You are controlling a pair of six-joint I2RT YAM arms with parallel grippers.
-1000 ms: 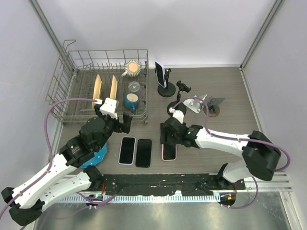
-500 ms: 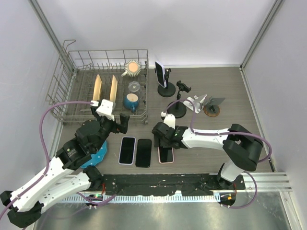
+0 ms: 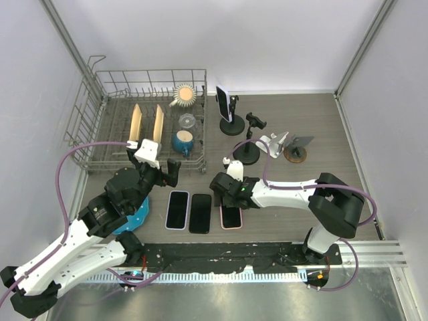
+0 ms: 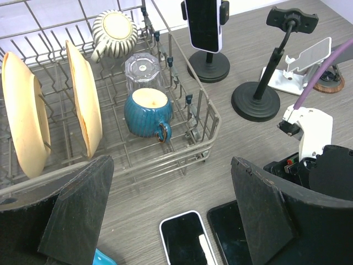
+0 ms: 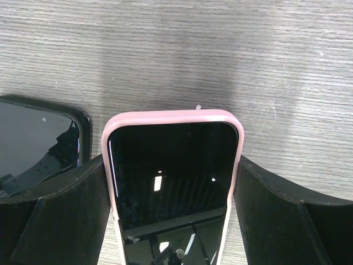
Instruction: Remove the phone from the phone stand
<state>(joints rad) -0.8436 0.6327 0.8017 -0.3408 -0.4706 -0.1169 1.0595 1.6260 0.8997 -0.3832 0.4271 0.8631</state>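
Observation:
A pink-cased phone (image 3: pixel 231 215) lies screen up on the table, right of a black phone (image 3: pixel 200 212) and a white-cased phone (image 3: pixel 176 208). My right gripper (image 3: pixel 231 202) is shut on the pink phone (image 5: pixel 172 165), one finger against each long side. Another phone (image 3: pixel 221 101) stands clamped in a black round-base phone stand (image 3: pixel 232 124) at the back, also in the left wrist view (image 4: pixel 203 25). My left gripper (image 3: pixel 158 172) is open and empty, above the table between the dish rack and the white-cased phone (image 4: pixel 185 237).
A wire dish rack (image 3: pixel 85 107) with plates, a blue mug and a glass is at back left. An empty black stand (image 3: pixel 247 152), a white stand (image 3: pixel 271 144) and a small round stand (image 3: pixel 296 152) are at back right. A blue object (image 3: pixel 136 217) lies under the left arm.
My right gripper has moved left and a little nearer with the pink phone, bringing it closer to the black phone. The left arm has shifted slightly.

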